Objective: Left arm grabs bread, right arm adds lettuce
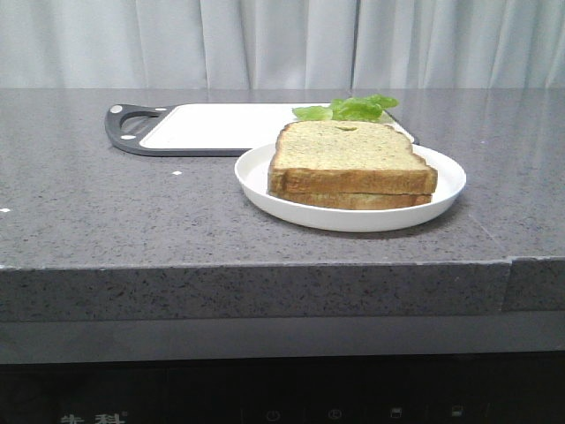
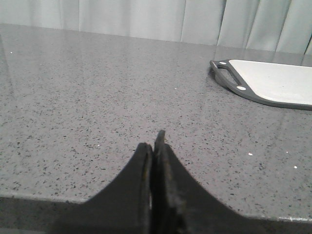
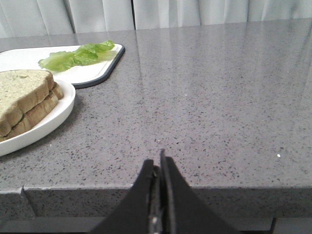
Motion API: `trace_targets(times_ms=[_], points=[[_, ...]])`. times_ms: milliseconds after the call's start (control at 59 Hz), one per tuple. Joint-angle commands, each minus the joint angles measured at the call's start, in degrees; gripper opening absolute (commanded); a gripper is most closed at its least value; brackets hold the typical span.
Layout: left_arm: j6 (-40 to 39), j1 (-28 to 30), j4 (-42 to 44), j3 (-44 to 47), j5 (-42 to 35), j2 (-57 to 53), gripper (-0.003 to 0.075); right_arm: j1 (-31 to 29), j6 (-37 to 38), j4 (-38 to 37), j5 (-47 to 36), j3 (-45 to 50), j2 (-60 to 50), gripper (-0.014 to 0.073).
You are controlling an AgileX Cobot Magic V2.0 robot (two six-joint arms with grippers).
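Two toast slices are stacked on a white plate [image 1: 441, 190]. The upper one is the bread [image 1: 346, 152], with a pale face and a small dimple near its far edge; it also shows in the right wrist view as bread [image 3: 22, 90]. A green ruffled lettuce [image 1: 351, 109] leaf lies on the cutting board behind the plate, and the lettuce [image 3: 78, 54] shows from the right wrist too. My left gripper [image 2: 153, 144] is shut and empty at the near table edge, far left of the plate. My right gripper [image 3: 157, 163] is shut and empty at the near edge, right of the plate. Neither arm appears in the front view.
A white cutting board with a dark grey rim and handle [image 1: 132, 128] lies at the back of the grey speckled counter [image 1: 132, 212]; the board [image 2: 273, 83] also shows from the left wrist. Pale curtains hang behind. The plate [image 3: 44, 124] sits near the counter's front edge.
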Motion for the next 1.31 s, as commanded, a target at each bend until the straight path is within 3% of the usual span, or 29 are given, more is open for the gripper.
trace_targets(times_ms=[0, 1017, 1288], points=[[-0.4, -0.4, -0.4, 0.3, -4.9, -1.0, -0.0021, -0.5, -0.1, -0.7, -4.1, -0.1, -1.2, -0.0061], [-0.4, -0.4, -0.4, 0.3, -5.1, -1.0, -0.0021, -0.5, -0.1, -0.7, -4.1, -0.1, -1.2, -0.0061], [-0.4, -0.4, -0.4, 0.0, -10.1, -1.0, -0.0021, -0.5, -0.1, -0.6, -6.5, -0.2, -1.2, -0.0061]])
